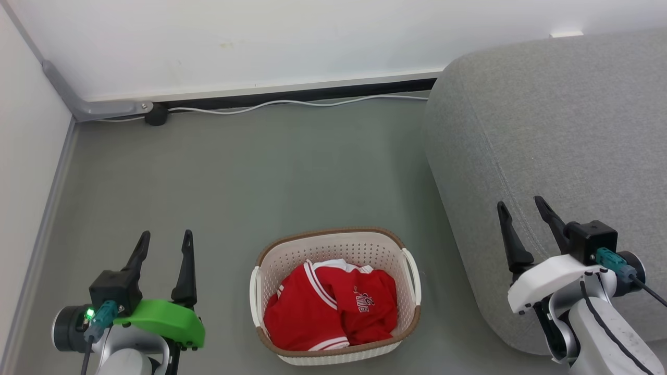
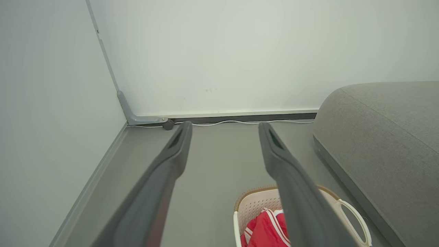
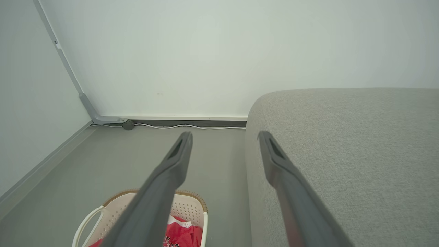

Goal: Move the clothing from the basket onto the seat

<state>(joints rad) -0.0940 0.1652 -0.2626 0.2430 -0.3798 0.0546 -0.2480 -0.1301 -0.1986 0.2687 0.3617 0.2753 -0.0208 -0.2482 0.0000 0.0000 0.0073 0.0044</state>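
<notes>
Spread and empty, the left gripper (image 1: 165, 234) is seen at 9 o'clock of the basket (image 1: 333, 232), the right gripper (image 1: 520, 202) at 2 o'clock. The clothing (image 1: 328, 307), crumpled inside the basket on the floor, is judged soft, light and limp. A raised fold by the white-striped trim, at 11 o'clock of the heap, is suggested as the hold. The seat (image 1: 547, 130) is found from 1 to 3 o'clock.

Setting: sparse indoor room corner, domestic-looking. Evidence: plain white walls (image 1: 312, 41), grey floor (image 1: 250, 172), loose cable (image 1: 312, 103) along skirting (image 1: 338, 88), grey corner conduit (image 1: 68, 94), upholstered seat (image 1: 563, 130), laundry basket (image 1: 333, 232).
</notes>
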